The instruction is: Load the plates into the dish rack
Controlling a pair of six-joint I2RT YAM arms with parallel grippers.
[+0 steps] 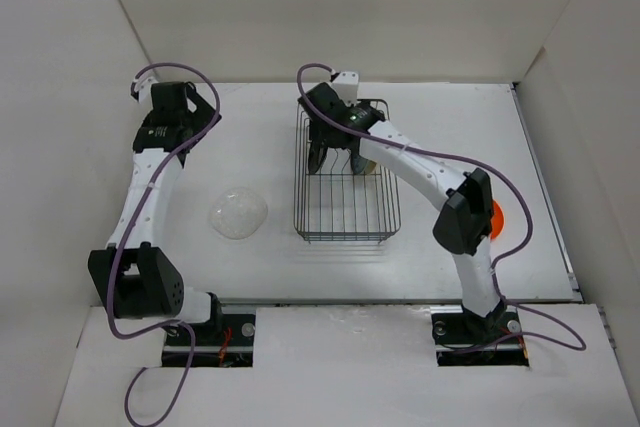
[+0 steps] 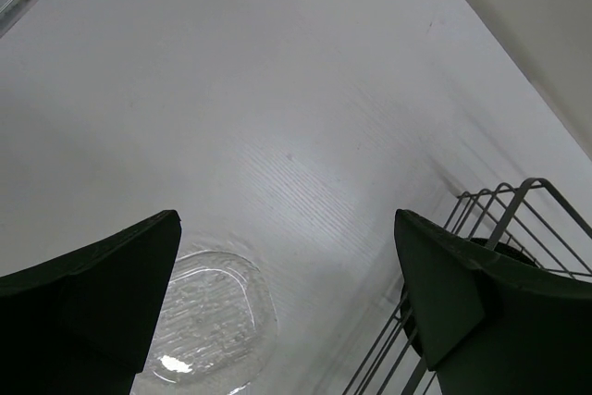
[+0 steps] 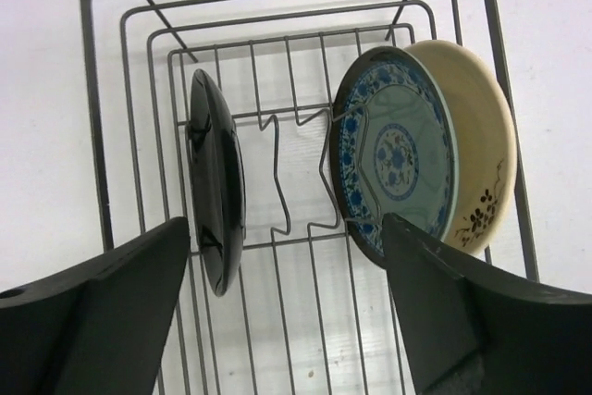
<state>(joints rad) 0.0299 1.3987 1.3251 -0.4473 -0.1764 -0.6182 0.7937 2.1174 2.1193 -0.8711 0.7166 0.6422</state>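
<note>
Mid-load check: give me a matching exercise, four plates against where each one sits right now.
Things:
1. black plate
2. teal plate
3. clear glass plate
4. orange plate

Places:
A. flat on the table, left of the dish rack
B. on edge in the rack, next to the cream plate
C. on the table right of the rack, partly hidden by the right arm
D. on edge in the rack, standing alone

Pairs: 1-D, 2-B, 3-A, 4-C
</note>
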